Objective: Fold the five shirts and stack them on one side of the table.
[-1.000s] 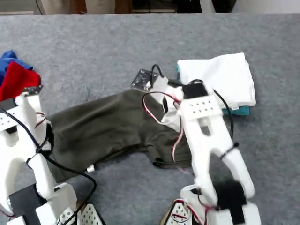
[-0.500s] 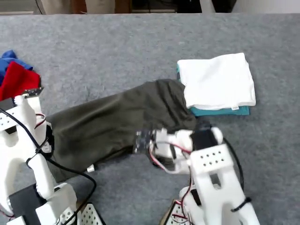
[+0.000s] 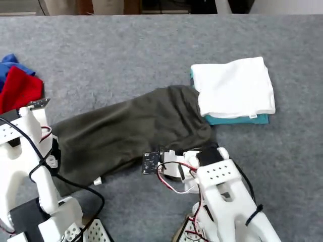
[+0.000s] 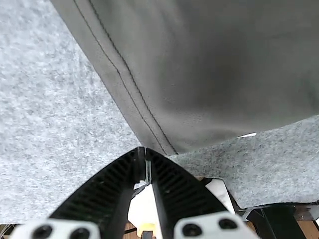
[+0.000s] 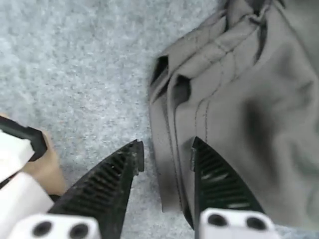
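Observation:
An olive shirt (image 3: 126, 133) lies spread across the middle of the table. My left gripper (image 4: 142, 155) is at its left near edge (image 3: 53, 151), shut with its tips pinching the stitched hem (image 4: 149, 134). My right gripper (image 5: 164, 152) hangs open over the shirt's bunched, folded edge (image 5: 174, 94) on its near right side (image 3: 176, 169). A folded white shirt (image 3: 233, 86) rests on a folded teal shirt (image 3: 234, 120) at the right. At the far left a red shirt (image 3: 19, 89) and a blue shirt (image 3: 9, 63) lie crumpled.
Grey felt (image 3: 111, 55) covers the table, with bare room along the far side and at the near right (image 3: 292, 166). Both arms' white bases (image 3: 55, 222) stand at the near edge.
The right arm has drawn back from the shirt's far end beside the white stack to the shirt's near edge. The left arm has barely shifted.

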Available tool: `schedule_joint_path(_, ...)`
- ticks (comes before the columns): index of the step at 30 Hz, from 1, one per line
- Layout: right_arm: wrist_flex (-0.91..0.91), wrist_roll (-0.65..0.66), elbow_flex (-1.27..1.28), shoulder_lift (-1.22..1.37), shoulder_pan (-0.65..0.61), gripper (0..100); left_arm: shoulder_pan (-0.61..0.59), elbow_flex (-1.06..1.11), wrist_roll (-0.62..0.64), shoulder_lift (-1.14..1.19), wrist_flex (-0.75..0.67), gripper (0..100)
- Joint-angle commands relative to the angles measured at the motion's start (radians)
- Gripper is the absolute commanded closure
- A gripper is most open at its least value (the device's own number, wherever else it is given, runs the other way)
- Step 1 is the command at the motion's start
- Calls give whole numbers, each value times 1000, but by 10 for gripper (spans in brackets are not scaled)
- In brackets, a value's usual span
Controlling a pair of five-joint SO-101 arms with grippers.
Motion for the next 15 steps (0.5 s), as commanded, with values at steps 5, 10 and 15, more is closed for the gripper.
schedule_joint_path(5,-150,-15,-1,140,-18,829,0,-9,-2,-28,-6,981)
schedule_joint_path(10,-166,-15,-56,249,-16,830,0,-5,-2,-27,-6,981)
schedule_joint_path(15,-164,-17,-93,317,-12,861,0,-5,-2,-28,-6,981)
